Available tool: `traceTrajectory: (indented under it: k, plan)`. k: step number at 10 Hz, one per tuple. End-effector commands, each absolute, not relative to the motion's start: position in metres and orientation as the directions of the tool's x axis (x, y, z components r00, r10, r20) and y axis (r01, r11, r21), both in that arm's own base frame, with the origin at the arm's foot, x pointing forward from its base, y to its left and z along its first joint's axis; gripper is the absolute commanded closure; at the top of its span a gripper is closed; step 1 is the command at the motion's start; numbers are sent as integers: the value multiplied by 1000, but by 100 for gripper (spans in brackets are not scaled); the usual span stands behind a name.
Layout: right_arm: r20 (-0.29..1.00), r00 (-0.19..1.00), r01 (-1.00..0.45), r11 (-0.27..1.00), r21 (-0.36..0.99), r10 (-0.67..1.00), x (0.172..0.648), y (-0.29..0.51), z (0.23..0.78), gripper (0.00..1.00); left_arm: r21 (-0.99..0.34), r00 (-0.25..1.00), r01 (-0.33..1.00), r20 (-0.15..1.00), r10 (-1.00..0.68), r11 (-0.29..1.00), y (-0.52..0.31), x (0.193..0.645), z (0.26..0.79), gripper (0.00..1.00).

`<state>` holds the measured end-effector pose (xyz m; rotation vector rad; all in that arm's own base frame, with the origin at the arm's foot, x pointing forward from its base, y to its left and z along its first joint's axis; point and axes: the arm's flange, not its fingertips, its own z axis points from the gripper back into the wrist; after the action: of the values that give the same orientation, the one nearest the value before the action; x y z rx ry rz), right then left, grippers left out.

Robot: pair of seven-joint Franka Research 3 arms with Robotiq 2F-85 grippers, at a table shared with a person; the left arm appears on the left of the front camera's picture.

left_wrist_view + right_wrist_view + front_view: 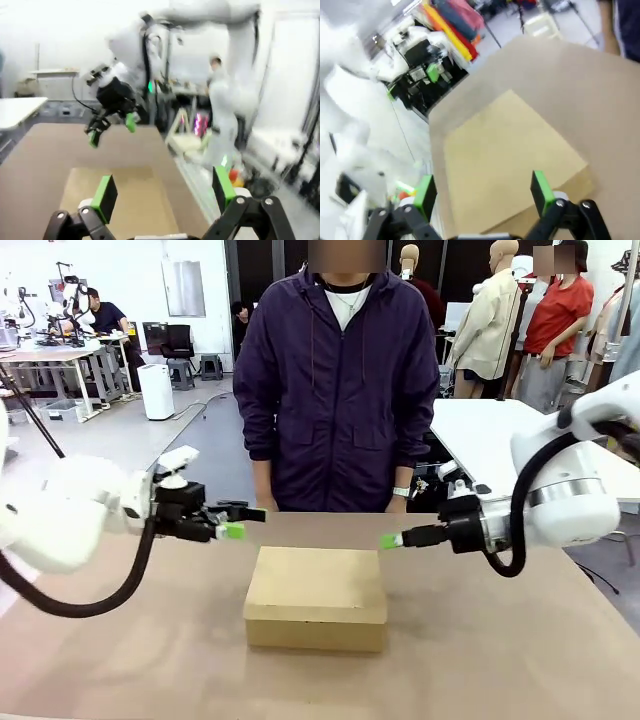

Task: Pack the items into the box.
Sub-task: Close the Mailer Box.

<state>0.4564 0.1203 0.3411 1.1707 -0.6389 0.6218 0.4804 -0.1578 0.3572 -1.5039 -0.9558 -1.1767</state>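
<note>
the box [316, 597] sits shut mid-table between the left gripper [238, 521] and right gripper [392, 539], both hovering with jaws spread and empty, so the robot should probably leave the flap lid alone and draw both arms back.

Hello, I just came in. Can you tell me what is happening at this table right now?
Two robot arms hover over a brown table with a closed cardboard box in the middle. The left gripper and the right gripper are both open and hold nothing; they point toward each other above the far side of the box, one from each side. A person in a dark purple jacket stands at the far edge, arms down, not touching anything. Nothing is being packed at this moment.
</note>
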Motion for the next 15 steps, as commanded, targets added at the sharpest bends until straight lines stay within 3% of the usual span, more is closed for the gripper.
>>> traceTrajectory:
  k: [1, 3, 4, 8, 9, 10, 15]
  plan:
    - [581, 803, -536, 261, 802, -136, 450, 87, 380, 0, -506, 481, 862, 831, 278, 21, -115, 473, 381, 0]
    - [441, 826, -411, 160, 898, -353, 453, 33, 392, 0, -746, 734, 653, 666, 132, 131, -57, 469, 383, 0]
    - [372, 837, -373, 79, 925, -402, 449, 2, 394, 0, -810, 799, 570, 586, 139, 139, -24, 463, 385, 0]
    - [289, 781, -258, 136, 956, -554, 436, -82, 367, 0, -842, 784, 534, 526, 329, 74, 64, 446, 383, 0]
    - [384, 727, -364, 154, 919, -570, 439, -82, 364, 0, -836, 784, 548, 525, 330, 29, 64, 452, 375, 0]
    - [301, 794, -266, 143, 953, -529, 434, -91, 369, 0, -848, 802, 519, 527, 281, 110, 68, 444, 385, 0]
    - [301, 794, -266, 143, 953, -529, 434, -91, 369, 0, -848, 802, 519, 527, 281, 110, 68, 444, 385, 0]
